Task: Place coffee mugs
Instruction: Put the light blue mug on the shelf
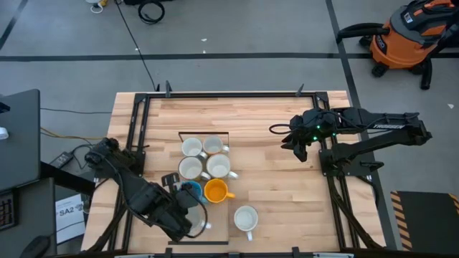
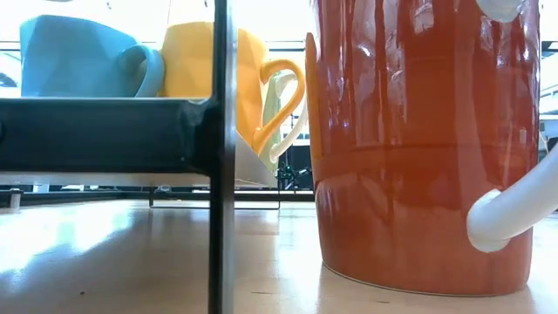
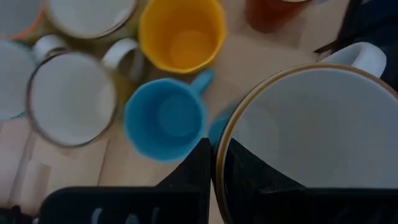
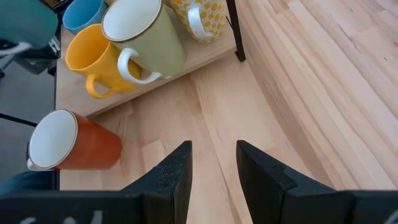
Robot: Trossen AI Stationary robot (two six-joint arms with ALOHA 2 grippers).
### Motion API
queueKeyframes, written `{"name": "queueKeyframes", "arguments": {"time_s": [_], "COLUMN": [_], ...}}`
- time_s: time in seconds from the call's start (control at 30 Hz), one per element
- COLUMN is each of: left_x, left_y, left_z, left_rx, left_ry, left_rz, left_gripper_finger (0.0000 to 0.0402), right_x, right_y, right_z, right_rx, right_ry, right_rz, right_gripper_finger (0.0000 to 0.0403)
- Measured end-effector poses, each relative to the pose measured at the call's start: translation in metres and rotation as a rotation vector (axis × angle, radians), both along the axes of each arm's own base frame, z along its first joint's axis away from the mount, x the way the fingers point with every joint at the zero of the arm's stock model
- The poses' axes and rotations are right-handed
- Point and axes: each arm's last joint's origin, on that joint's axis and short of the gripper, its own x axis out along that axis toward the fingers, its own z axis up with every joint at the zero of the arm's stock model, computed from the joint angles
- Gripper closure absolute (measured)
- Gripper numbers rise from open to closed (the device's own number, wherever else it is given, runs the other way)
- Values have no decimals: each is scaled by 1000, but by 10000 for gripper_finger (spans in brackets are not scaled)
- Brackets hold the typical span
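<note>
Coffee mugs (image 1: 204, 168) crowd the tray (image 1: 231, 135); we judge the left pincer (image 3: 213, 163), pinching a teal mug's (image 3: 311, 137) rim, could knock the blue mug (image 3: 165, 118) just beside, while the right pincer (image 4: 212, 163) waits spread over the far right counter (image 1: 272, 186).

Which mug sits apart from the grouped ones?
The orange-red mug with white inside. It stands alone on the bare table, outside the dark frame; the others, including the yellow mug, cluster inside it.

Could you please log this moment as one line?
left gripper: shut on white-lined mug rim | right gripper: open, waiting | blue mug: placed
</note>
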Motion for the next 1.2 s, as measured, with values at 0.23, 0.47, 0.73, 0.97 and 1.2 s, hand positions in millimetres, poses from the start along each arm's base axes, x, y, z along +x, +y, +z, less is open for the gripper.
{"name": "queueKeyframes", "arguments": {"time_s": [0.23,0.47,0.73,0.97,1.2], "left_x": [-33,-37,-35,-35,-37], "left_y": [26,19,9,13,14], "left_z": [-3,-18,-30,-31,-32], "left_rx": [-20,-144,-167,-113,-103], "left_ry": [2,-113,-133,-135,-121], "left_rz": [115,105,89,90,95], "left_gripper_finger": [367,369,368,369,369], "right_x": [0,0,0,0,0], "right_y": [0,0,0,0,0], "right_z": [0,0,0,0,0], "right_rx": [0,0,0,0,0], "right_ry": [0,0,0,0,0], "right_rz": [0,0,0,0,0], "right_gripper_finger": [273,273,273,273,273]}}
